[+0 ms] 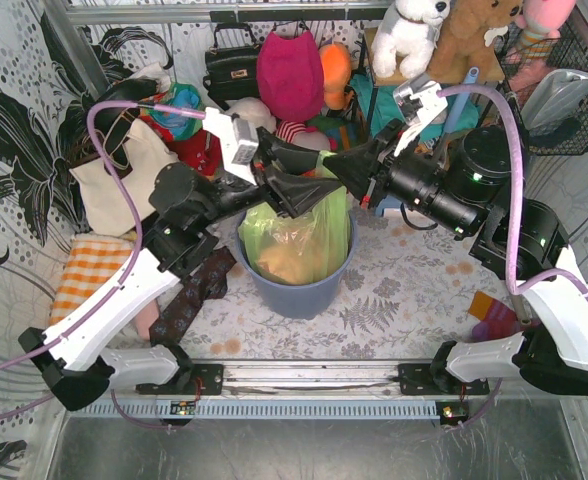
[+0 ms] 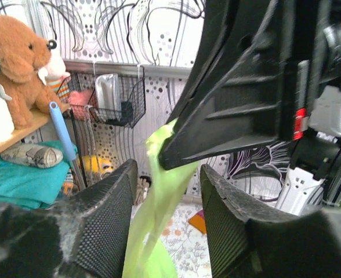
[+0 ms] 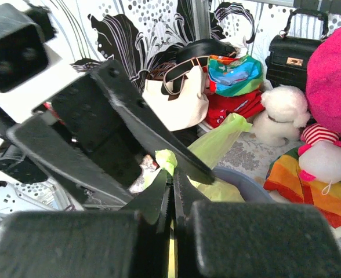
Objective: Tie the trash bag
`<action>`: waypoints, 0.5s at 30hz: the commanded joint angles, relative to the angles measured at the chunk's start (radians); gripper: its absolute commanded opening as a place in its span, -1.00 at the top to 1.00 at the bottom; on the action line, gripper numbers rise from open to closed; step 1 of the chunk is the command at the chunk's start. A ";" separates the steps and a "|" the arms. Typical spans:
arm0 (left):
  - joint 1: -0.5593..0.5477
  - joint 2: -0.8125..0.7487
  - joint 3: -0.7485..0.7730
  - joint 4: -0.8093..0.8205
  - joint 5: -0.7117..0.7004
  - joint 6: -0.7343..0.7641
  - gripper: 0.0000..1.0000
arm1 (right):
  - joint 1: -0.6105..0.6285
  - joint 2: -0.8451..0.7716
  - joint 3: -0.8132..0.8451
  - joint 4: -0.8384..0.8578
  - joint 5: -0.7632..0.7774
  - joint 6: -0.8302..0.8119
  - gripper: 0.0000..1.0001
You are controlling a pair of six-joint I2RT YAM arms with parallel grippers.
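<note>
The trash bag (image 1: 294, 240) is thin lime-green plastic, and it sits in a blue-grey round bin (image 1: 304, 295) at the table's middle. Orange-brown paper shows through it. My right gripper (image 3: 173, 171) is shut on a pulled-up strip of the bag's rim (image 3: 217, 142), above the bin (image 3: 246, 182). My left gripper (image 2: 166, 174) is open, and its fingers (image 2: 104, 223) straddle that green strip (image 2: 159, 191) just below the right gripper's tip. In the top view the left gripper (image 1: 322, 176) and the right gripper (image 1: 336, 165) meet over the bin's far rim.
A white tote bag (image 1: 119, 185) leans at the left wall. Plush toys (image 1: 414, 30), a black handbag (image 1: 232, 65) and a pink bag (image 1: 289, 75) crowd the back. A wire basket (image 1: 559, 90) hangs at right. An orange checked cloth (image 1: 89, 270) and a dark cloth (image 1: 194, 295) lie left of the bin.
</note>
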 commanded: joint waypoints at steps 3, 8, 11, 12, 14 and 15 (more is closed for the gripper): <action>-0.001 0.039 0.039 -0.018 0.005 0.006 0.21 | -0.003 -0.012 -0.001 0.043 -0.050 -0.005 1.00; -0.001 0.024 0.006 0.011 -0.013 0.005 0.72 | -0.003 -0.024 -0.011 0.045 -0.041 -0.006 0.62; -0.001 0.005 -0.020 0.032 -0.025 0.000 0.81 | -0.003 -0.047 -0.041 0.053 -0.019 -0.009 -0.01; -0.001 -0.001 -0.028 0.039 -0.025 -0.002 0.81 | -0.003 -0.059 -0.057 0.059 -0.009 -0.010 -0.07; -0.001 -0.011 -0.042 0.056 -0.023 -0.005 0.81 | -0.003 -0.080 -0.093 0.074 0.000 -0.014 -0.12; -0.001 -0.016 -0.051 0.065 -0.022 -0.008 0.81 | -0.004 -0.087 -0.107 0.080 0.000 -0.014 -0.13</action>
